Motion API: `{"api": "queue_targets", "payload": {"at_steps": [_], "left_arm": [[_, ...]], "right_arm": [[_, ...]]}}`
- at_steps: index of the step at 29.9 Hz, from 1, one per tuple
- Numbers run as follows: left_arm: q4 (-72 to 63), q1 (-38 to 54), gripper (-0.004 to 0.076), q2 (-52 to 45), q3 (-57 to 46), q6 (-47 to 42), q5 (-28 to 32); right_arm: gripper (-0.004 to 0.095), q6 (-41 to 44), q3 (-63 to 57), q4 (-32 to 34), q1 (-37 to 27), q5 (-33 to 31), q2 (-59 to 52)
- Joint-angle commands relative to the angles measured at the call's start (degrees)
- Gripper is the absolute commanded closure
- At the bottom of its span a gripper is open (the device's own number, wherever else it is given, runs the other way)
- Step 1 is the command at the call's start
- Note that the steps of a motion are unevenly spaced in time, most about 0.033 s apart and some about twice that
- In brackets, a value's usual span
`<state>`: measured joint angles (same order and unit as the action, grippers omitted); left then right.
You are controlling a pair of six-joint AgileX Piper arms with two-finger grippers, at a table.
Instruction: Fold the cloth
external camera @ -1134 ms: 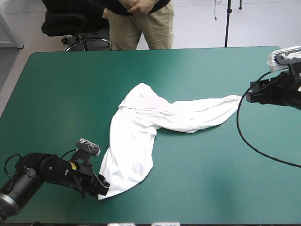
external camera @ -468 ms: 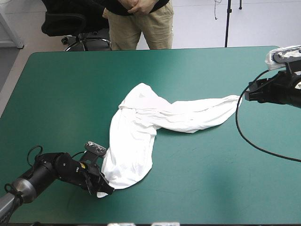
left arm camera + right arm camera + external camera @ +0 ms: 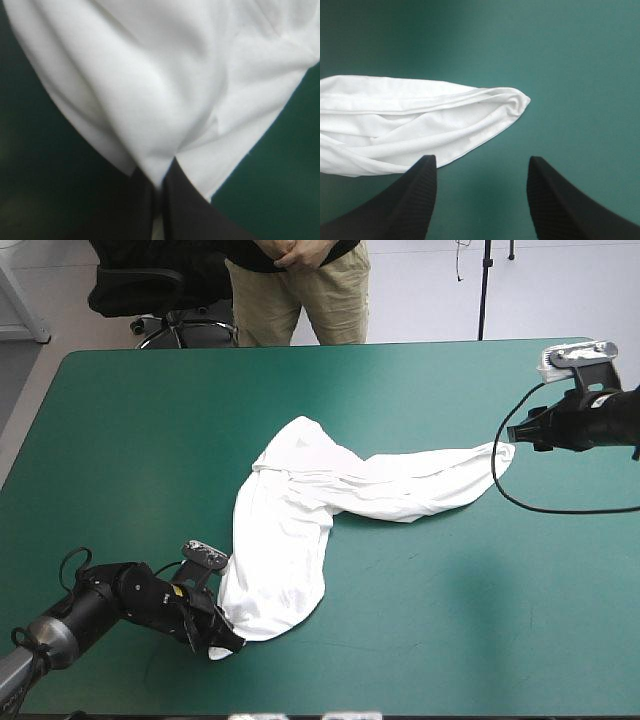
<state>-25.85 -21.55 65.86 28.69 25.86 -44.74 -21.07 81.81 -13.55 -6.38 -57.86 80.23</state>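
White T-shirt [image 3: 290, 540] | left tool [image 3: 161, 175] grips it (near end) | right tool [image 3: 480, 162] spread

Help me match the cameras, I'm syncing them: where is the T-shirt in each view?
High: T-shirt mid-table, a bent strip from left gripper toward right gripper.
Left wrist: fills the view, corner clamped in the shut gripper.
Right wrist: its tip lies ahead of the open gripper, untouched.
Shared landmark: teal-green cover.

Quantities on site: one T-shirt [image 3: 290, 530]; one left gripper [image 3: 224, 642] and one right gripper [image 3: 515, 438], two total; one teal-green table [image 3: 140, 430].
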Motion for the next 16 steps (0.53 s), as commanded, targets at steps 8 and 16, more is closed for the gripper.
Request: {"api": "queue_targets", "payload": {"at_steps": [8, 16], "left_arm": [[-2.60, -0.29, 0.0741, -0.11, 0.87, -0.31, -0.18], [-2.45, -0.29, 0.0741, -0.11, 0.87, -0.46, -0.18]], "right_arm": [[0.0399, -0.04, 2.18, 0.75, -0.32, 8.53, 14.36], [0.0399, -0.14, 4.96, 1.47, -0.12, 10.03, 23.90]]}}
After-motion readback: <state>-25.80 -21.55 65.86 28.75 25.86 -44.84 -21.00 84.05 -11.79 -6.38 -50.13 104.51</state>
